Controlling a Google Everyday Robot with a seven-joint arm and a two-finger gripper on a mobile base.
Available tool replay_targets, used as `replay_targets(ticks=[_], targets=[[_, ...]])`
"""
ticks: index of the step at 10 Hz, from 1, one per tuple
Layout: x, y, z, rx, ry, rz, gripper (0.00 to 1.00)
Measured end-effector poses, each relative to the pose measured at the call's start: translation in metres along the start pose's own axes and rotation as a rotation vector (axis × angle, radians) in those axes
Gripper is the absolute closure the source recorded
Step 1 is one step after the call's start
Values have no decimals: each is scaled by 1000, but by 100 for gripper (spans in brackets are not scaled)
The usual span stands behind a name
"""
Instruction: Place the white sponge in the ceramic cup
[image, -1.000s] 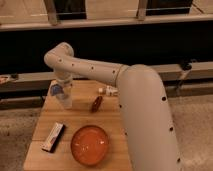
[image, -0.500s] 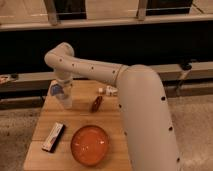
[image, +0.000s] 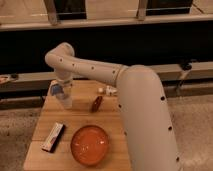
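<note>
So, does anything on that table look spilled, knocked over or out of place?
Nothing looks spilled or broken. The orange bowl sits upright near the front edge, a wrapped bar lies flat to its left, and a small red item lies mid-table. The gripper is well above the table back left corner.

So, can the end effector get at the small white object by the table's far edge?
Probably yes: the end effector hangs well above the table near that far edge, and the white object lies uncovered nearby.

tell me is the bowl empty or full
Empty: the bowl shows only its bare orange inside. The gripper is away from it, well above the back left of the table.
</note>
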Motion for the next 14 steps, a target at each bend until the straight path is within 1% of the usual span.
replay_targets(ticks=[1, 3, 4, 6, 7, 9, 10, 11, 12, 14], targets=[[0, 0, 0, -1, -1, 1, 89], [0, 0, 0, -1, -4, 4, 76], [0, 0, 1, -2, -5, 6, 76], [1, -1, 1, -3, -8, 8, 69], [1, -1, 1, -3, -9, 10, 69], [1, -1, 1, -4, -11, 11, 62], [1, -1, 1, -5, -12, 12, 61], [1, -1, 1, -5, -13, 12, 54], [1, -2, 0, -6, -14, 13, 51], [1, -2, 0, -7, -16, 16, 51]])
